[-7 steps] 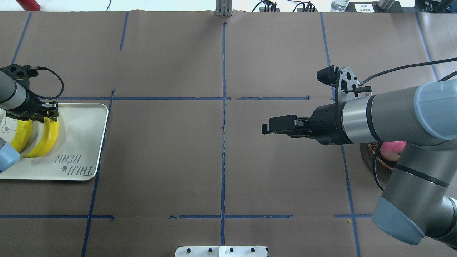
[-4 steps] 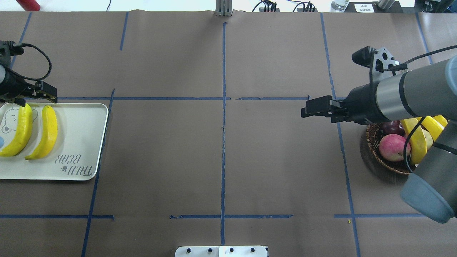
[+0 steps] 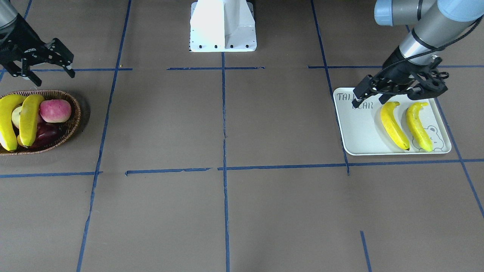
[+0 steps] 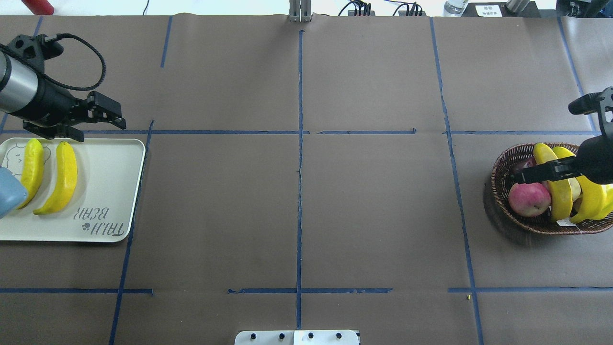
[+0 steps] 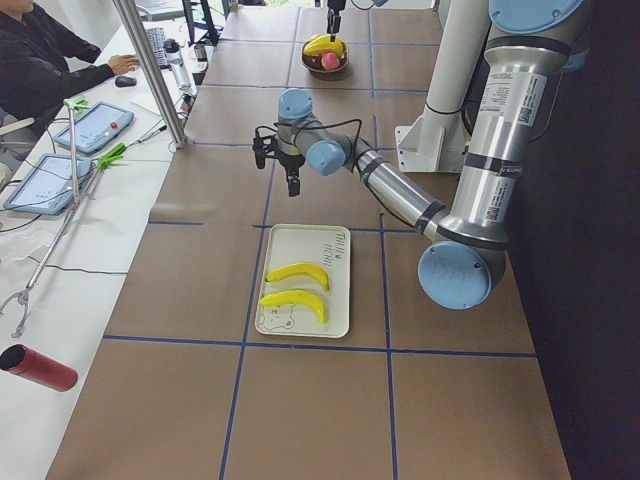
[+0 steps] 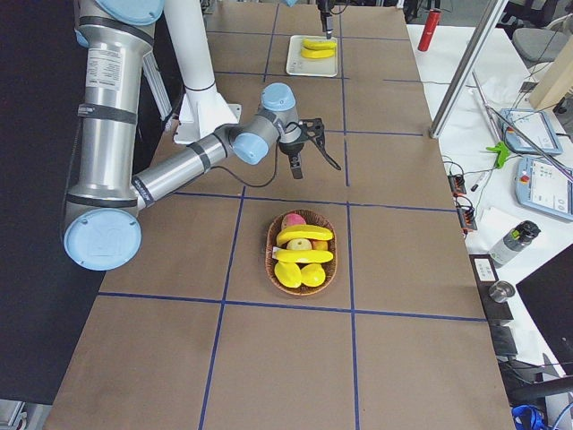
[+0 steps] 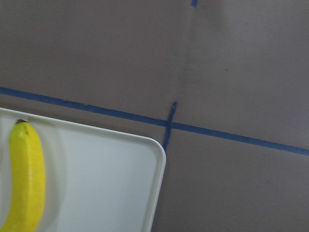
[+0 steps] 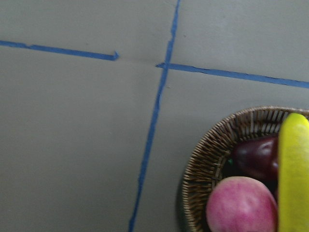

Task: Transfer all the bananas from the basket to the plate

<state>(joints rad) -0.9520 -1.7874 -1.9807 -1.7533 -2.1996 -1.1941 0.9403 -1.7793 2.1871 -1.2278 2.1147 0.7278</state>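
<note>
Two yellow bananas [image 4: 31,165] [image 4: 60,179] lie side by side on the pale plate [image 4: 105,182]; the front view shows these bananas [image 3: 393,124] [image 3: 418,126] too. My left gripper [image 4: 100,132] hangs open and empty above the plate's far edge [image 3: 359,128]. Two more bananas [image 4: 555,191] [image 4: 591,199] lie across the fruit in the wicker basket [image 4: 498,177]. My right gripper [image 3: 53,77] is open and empty, raised beside the basket [image 3: 75,113] on the robot's side. Its wrist view catches the basket rim [image 8: 207,159] and one banana [image 8: 294,174] at lower right.
A pink-red apple [image 4: 527,199] and a dark mango [image 8: 256,157] share the basket. The robot base [image 3: 223,26] stands at the table's near-middle edge. A red cylinder [image 5: 40,368] lies on the white side bench, where a person [image 5: 40,60] sits with tablets.
My left gripper has left the banana on the plate, lifted and moved to the plate's far edge. My right arm has swung from the table's middle back to the basket.
</note>
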